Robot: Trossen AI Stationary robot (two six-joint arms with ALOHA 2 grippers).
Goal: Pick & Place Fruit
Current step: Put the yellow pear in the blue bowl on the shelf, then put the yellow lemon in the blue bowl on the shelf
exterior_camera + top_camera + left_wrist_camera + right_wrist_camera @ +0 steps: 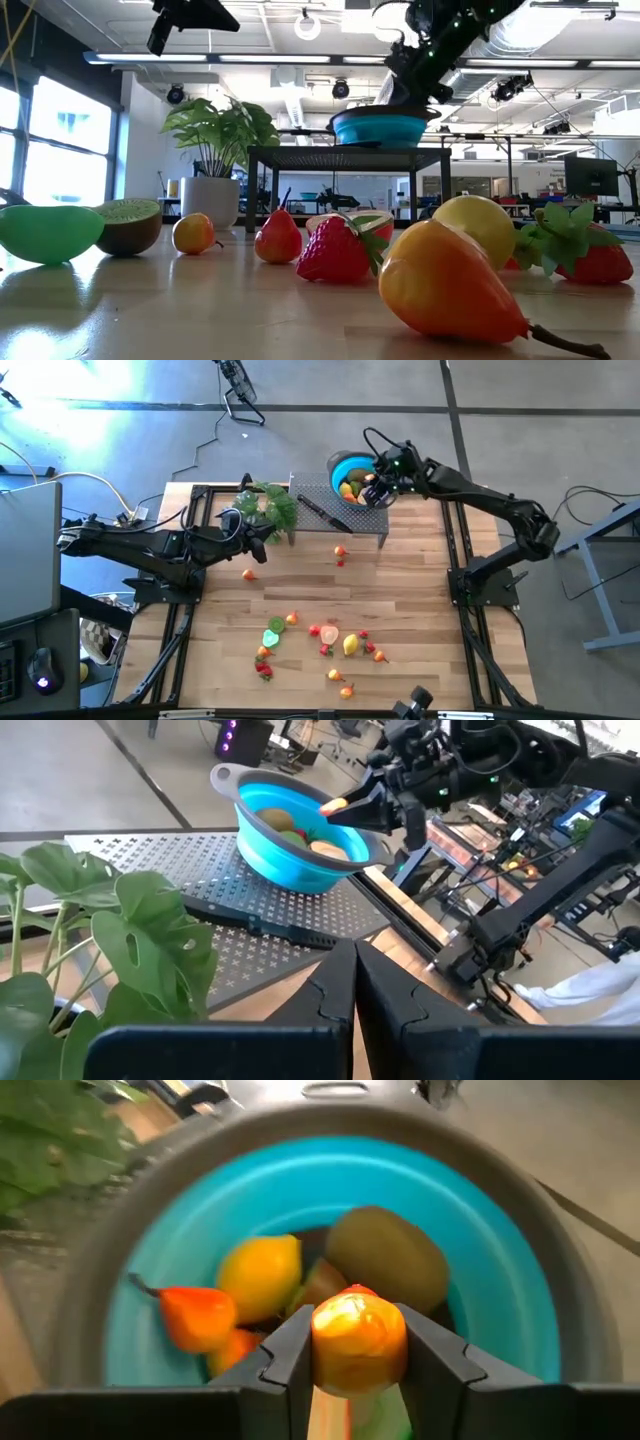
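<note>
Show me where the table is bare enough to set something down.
Bare wood lies between the perforated shelf and the scattered fruit near the front edge, and right of that fruit. Crowded spots: the blue bowl, under the right claw holding an orange piece, and the plant corner by the left claw.

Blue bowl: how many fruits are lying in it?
At least 5 visible: a lemon, a kiwi, an orange stemmed piece, another orange piece below it, and a reddish piece between them. More may hide behind the right gripper and its held fruit.
</note>
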